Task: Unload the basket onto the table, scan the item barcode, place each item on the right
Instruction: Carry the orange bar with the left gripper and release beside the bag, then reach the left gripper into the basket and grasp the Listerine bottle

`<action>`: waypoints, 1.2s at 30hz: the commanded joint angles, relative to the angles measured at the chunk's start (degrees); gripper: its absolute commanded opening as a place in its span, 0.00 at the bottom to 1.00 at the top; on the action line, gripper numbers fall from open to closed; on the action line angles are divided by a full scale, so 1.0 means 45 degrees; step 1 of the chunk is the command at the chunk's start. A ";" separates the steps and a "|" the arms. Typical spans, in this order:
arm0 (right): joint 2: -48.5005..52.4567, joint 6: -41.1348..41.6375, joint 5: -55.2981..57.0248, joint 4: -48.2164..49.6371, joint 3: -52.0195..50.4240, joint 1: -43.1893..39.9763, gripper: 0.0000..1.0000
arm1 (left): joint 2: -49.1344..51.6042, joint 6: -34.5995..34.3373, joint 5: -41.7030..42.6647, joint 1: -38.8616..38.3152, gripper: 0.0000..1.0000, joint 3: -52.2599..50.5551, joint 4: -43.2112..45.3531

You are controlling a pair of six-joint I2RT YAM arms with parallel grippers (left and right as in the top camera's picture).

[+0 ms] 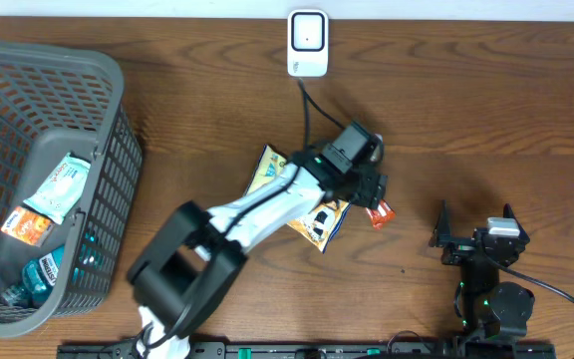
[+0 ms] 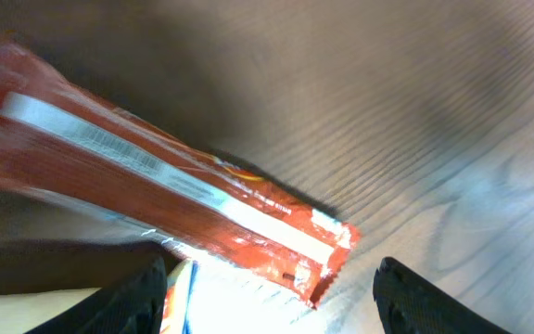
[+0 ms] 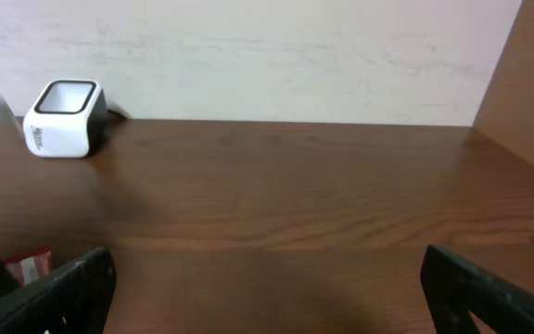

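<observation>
The item, a red packet (image 2: pixel 184 190) with a white strip and a barcode along it, lies on the wooden table. From overhead, only its end (image 1: pixel 380 212) shows past my left gripper (image 1: pixel 372 191). In the left wrist view, that gripper (image 2: pixel 272 306) is open, its dark fingertips (image 2: pixel 142 297) wide apart on either side of the packet's near end and not touching it. The white scanner (image 1: pixel 307 43) stands at the table's back edge, also seen in the right wrist view (image 3: pixel 61 118). My right gripper (image 1: pixel 478 239) rests at the front right, open and empty (image 3: pixel 267 288).
A yellow snack bag (image 1: pixel 319 227) lies under my left arm. A grey mesh basket (image 1: pixel 108 90) at the far left holds several packets. The left arm's black cable (image 1: pixel 307 110) runs toward the scanner. A wall (image 3: pixel 267 56) stands behind the table.
</observation>
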 commanded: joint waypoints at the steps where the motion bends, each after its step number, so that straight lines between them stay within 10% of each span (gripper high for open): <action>1: -0.0068 -0.0102 -0.0068 -0.0044 -0.0015 -0.0024 0.99 | -0.1520 0.0588 -0.1171 0.0767 0.72 -0.0039 -0.0695; 19: -0.0068 -0.0107 -0.0068 -0.0044 -0.0015 -0.0024 0.99 | -0.9918 0.2045 -0.3245 0.7359 0.82 0.1137 -0.2079; 24: -0.0068 -0.0107 -0.0068 -0.0044 -0.0015 -0.0024 0.99 | -1.0792 0.0049 -0.7101 1.0734 0.83 0.1132 -0.4056; 36: -0.0068 -0.0102 -0.0068 -0.0044 -0.0015 -0.0024 0.99 | -0.8228 -0.7611 -0.6795 1.7097 0.84 0.0758 -0.9996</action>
